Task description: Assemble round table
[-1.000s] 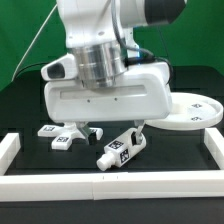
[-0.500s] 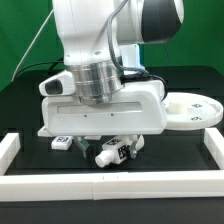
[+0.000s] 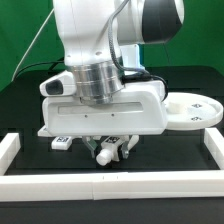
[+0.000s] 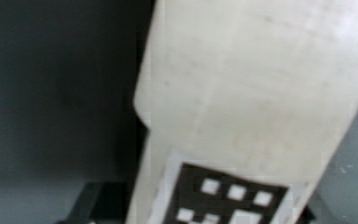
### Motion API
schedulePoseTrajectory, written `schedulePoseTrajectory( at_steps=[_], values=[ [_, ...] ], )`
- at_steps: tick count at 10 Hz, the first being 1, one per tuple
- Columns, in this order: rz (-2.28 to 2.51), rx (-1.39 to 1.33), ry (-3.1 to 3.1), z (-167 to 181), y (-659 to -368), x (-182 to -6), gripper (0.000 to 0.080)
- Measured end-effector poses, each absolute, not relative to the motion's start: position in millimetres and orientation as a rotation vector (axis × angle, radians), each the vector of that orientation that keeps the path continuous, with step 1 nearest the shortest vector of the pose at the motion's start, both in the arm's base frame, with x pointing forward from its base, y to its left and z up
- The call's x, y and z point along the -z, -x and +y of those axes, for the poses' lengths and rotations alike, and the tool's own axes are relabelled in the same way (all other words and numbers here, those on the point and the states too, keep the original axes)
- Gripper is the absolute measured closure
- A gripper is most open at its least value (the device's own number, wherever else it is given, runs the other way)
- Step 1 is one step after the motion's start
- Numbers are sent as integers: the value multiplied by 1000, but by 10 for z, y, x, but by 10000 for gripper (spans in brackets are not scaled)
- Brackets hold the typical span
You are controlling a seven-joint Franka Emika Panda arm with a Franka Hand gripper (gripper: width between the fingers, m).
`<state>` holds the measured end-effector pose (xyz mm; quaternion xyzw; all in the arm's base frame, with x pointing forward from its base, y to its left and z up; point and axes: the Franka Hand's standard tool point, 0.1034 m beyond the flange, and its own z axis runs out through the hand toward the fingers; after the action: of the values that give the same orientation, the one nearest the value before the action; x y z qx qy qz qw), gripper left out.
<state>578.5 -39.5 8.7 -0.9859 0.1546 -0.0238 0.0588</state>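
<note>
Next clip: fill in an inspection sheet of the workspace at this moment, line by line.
Surface: black table, bordered by white rails.
Job's things: round top lies flat at the exterior view's right; leg lies near the front rail, under the arm; tagged part, probably the cross base, mostly hidden at the exterior view's left.
Clutter: nothing seen.
Grippers: tool low over the leg, a finger on either side; whether it grips cannot be told.
Cables: thin cable against the backdrop; dark cables behind the arm.
Surroundings: green backdrop.
</note>
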Motion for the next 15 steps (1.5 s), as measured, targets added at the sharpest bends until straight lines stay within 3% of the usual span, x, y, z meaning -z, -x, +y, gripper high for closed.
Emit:
schedulePoseTrajectory(
  at_steps=[1, 5, 9, 12, 15],
  values=[
    [460, 60, 2987, -366, -5778, -99, 482],
    [393, -52, 2965, -26, -5715, -469, 482],
    [309, -61, 2977, -19, -5671, -448, 482],
    [-20, -75, 3019, 66, -5231, -627, 482],
    [21, -39, 3017, 43, -5254, -610, 482]
  ],
)
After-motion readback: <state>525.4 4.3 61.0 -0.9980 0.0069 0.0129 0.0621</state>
